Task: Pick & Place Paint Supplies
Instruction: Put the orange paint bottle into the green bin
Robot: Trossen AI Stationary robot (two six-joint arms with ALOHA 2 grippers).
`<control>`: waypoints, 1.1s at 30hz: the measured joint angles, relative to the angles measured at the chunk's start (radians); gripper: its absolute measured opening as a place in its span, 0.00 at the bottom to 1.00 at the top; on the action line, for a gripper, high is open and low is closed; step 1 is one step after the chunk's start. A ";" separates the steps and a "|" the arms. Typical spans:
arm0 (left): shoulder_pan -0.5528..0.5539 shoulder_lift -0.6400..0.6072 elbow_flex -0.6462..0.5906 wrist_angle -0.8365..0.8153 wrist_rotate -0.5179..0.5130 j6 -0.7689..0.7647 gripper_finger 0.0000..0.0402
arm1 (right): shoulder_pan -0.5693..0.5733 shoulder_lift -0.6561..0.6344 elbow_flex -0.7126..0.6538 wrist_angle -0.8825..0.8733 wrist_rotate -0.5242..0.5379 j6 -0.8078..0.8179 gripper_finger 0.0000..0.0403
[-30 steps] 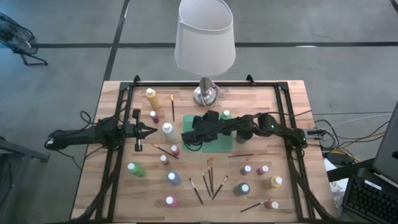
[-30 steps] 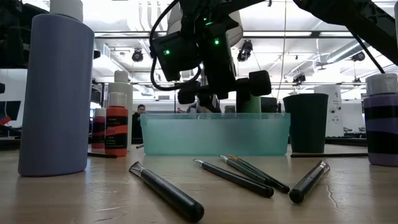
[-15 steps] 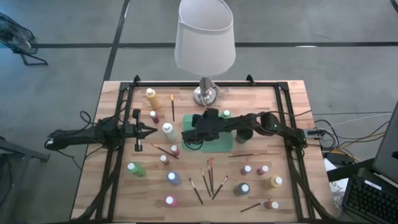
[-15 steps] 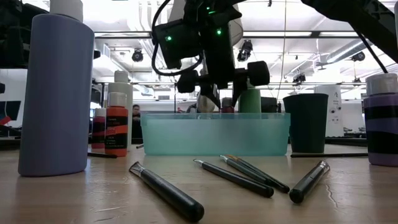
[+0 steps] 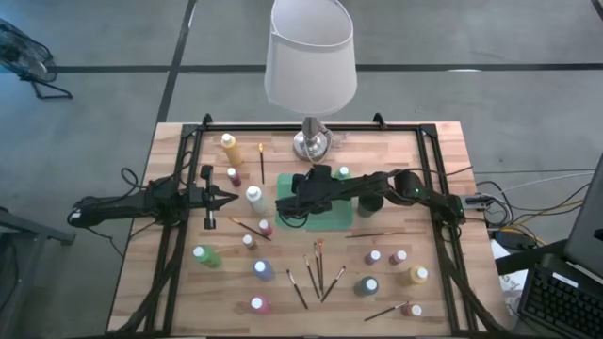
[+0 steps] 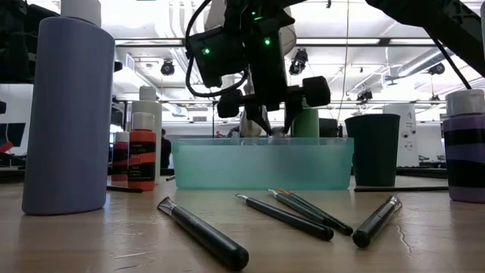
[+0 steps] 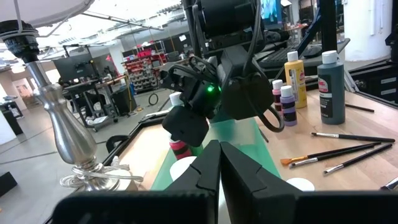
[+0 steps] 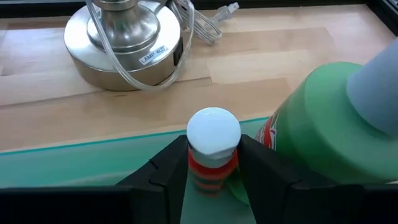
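We find the right gripper (image 8: 212,163) clamped on a red bottle (image 8: 213,163) at frame centre, over the tray (image 5: 339,218). We judge it light, rigid, slick; grip below the cap. Left gripper (image 5: 229,198), centre-left, closed, empty.

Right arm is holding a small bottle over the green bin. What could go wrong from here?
1. The right end effector grips the red bottle just under its white cap; a shallow hold like that might slip.
2. A large green bottle lies right beside it in the teal bin, so the red one could land on it and tip.
3. The lamp base and its cord sit close behind the bin.
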 joint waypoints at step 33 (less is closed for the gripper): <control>0.000 0.000 0.000 0.000 0.000 0.000 0.04 | 0.014 -0.001 0.041 0.000 0.011 -0.061 0.41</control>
